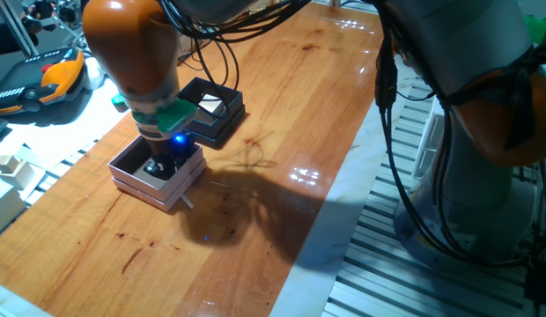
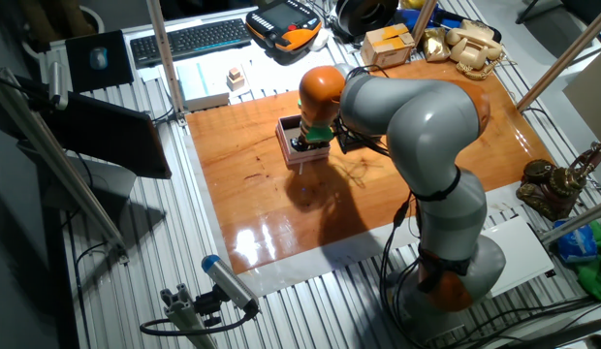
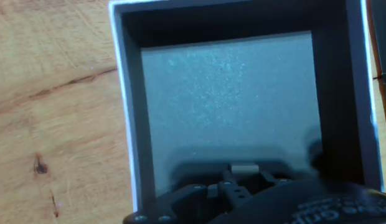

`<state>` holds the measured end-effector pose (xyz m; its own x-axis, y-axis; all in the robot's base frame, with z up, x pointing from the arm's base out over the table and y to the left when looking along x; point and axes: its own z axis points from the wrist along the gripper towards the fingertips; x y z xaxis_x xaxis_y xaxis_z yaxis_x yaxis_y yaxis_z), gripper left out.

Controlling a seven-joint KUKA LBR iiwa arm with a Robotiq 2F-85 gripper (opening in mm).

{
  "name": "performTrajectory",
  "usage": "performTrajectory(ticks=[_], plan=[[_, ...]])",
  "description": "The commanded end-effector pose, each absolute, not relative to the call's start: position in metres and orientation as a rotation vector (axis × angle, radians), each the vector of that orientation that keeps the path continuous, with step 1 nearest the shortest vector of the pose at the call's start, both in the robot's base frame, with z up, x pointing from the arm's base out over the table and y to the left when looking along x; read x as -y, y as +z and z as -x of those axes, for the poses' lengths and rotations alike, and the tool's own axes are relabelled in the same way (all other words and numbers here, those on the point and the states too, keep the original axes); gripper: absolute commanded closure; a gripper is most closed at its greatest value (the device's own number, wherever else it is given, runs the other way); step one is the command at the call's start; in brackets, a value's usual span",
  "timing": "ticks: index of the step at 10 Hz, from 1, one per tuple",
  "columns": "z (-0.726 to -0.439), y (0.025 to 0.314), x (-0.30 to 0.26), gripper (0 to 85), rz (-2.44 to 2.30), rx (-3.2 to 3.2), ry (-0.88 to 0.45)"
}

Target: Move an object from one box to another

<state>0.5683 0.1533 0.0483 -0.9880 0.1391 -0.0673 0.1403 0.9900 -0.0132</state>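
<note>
- Gripper (image 1: 158, 165) was lowered inside the pink box (image 1: 187, 180); the placing step was judged in hand.
- A pale cube (image 3: 244, 168) sat at the fingers; whether pinched, cannot tell.
- Next: release, lift clear.
- Black box (image 1: 222, 122) stood at 1 o'clock.

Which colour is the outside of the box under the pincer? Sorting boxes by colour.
Pale pink box; clearest in the one fixed view.

table (image 1: 282, 106): glossy varnished wood | pink box (image 1: 180, 183): matt grey floor

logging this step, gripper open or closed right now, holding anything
gripper: down inside the pink box; a small pale block sits at its fingertips, but open or closed cannot be told.
</note>
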Motion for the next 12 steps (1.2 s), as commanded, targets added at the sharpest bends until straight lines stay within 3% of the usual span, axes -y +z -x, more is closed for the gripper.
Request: performTrajectory(ticks=[1, 3, 4, 7, 8, 12], plan=[[-0.5687, 0.0493, -0.1549, 85.0, -0.217, -3.067, -0.028], [-0.5694, 0.0501, -0.1562, 85.0, -0.221, -3.06, -0.022], [-0.5694, 0.0501, -0.1562, 68.0, -0.226, -3.053, -0.021], [-0.5695, 0.0495, -0.1563, 68.0, -0.224, -3.039, -0.031], [-0.5697, 0.0489, -0.1563, 51.0, -0.221, -3.037, -0.036], [-0.5703, 0.0497, -0.1556, 51.0, -0.22, -3.028, -0.039]])
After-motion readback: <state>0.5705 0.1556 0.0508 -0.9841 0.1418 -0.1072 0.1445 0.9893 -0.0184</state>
